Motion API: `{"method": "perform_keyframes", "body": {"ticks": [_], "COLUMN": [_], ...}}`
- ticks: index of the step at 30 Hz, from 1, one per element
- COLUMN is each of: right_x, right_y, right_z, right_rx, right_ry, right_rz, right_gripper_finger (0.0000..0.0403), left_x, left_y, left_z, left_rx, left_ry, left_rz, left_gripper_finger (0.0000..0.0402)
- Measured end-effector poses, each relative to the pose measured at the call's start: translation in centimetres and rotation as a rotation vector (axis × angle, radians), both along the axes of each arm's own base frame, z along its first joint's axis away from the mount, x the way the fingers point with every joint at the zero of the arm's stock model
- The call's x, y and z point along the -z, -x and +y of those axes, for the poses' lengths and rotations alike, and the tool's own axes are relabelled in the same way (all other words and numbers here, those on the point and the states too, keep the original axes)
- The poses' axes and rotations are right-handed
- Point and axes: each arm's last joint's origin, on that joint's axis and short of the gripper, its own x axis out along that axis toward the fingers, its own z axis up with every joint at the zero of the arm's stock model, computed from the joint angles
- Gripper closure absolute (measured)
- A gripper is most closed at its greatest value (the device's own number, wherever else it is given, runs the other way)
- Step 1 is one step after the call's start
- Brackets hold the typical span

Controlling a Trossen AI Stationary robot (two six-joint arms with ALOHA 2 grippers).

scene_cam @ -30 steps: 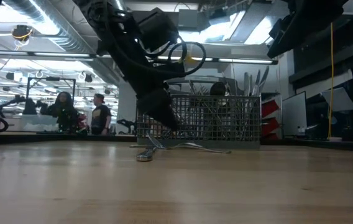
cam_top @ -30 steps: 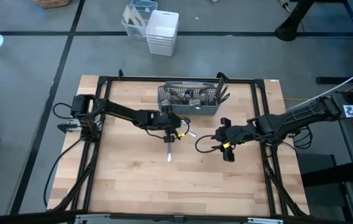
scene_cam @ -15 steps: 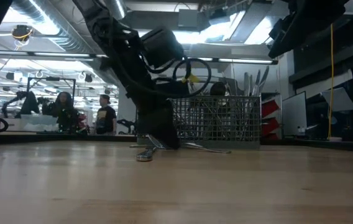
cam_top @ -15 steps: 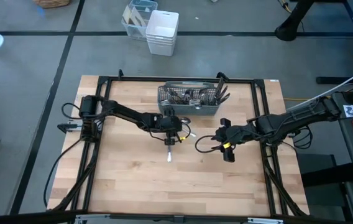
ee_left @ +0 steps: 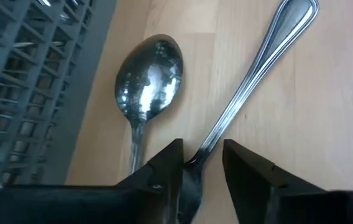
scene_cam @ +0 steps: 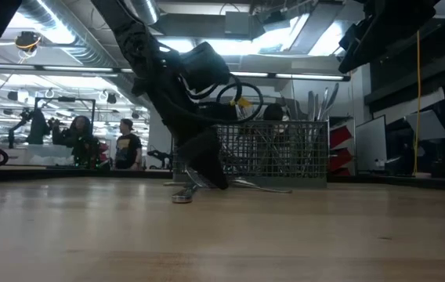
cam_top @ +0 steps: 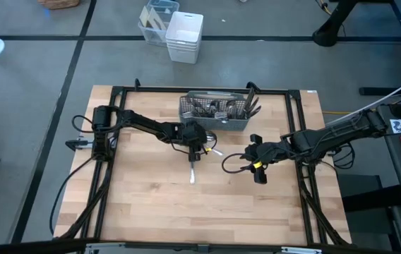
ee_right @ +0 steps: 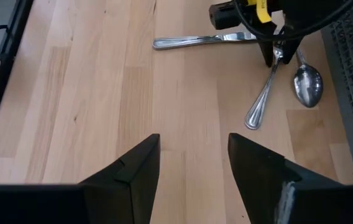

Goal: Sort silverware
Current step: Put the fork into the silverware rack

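The left gripper is down at the table, just in front of the mesh caddy, near the table's middle. Its fingers are slightly apart and straddle the neck of a utensil that lies flat on the wood; in the left wrist view narrow gaps show on both sides of the metal, so no firm grip can be confirmed. The utensil's handle points away from the caddy. A spoon lies bowl-up just beside it, between the utensil and the caddy wall. A third piece lies flat on the far side of the left gripper, seen in the right wrist view. More silverware stands upright in the caddy, handles rising above its rim in the low view.

The right gripper waits above bare wood to the right of the loose pieces, its fingers wide apart and holding nothing.
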Motion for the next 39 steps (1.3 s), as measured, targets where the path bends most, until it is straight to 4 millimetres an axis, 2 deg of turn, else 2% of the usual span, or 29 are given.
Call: {"method": "perform_keyframes", "body": {"ticks": [10,17,22,29,36,39], "right_x": [0.0,0.0,0.0,0.0,0.2,0.1], "right_y": [0.0,0.0,0.0,0.0,0.2,0.2], "right_z": [0.0,0.0,0.0,0.0,0.0,0.0], "right_rx": [-0.001,-0.001,-0.001,-0.007,-0.018,-0.018], "right_ry": [-0.001,-0.001,-0.001,-0.006,-0.013,-0.013], "right_rz": [0.001,0.001,0.001,0.007,0.030,0.030], "right_gripper_finger": [0.0210,0.0210,0.0210,0.0210,0.0210,0.0210], "left_x": [0.0,-0.5,-1.8,-5.4,-10.6,-13.6], "left_y": [0.0,0.0,0.3,1.1,3.3,4.2], "left_z": [-0.3,-1.3,-1.8,-2.0,-2.6,-2.7], "left_rx": [-0.007,0.001,0.015,0.008,0.014,-0.015], "left_ry": [0.052,0.055,0.074,0.070,0.056,0.006], "left_rz": [-0.012,-0.019,-0.038,-0.114,-0.144,-0.163], "left_gripper_finger": [0.0389,0.0387,0.0395,0.0401,0.0401,0.0401]}}
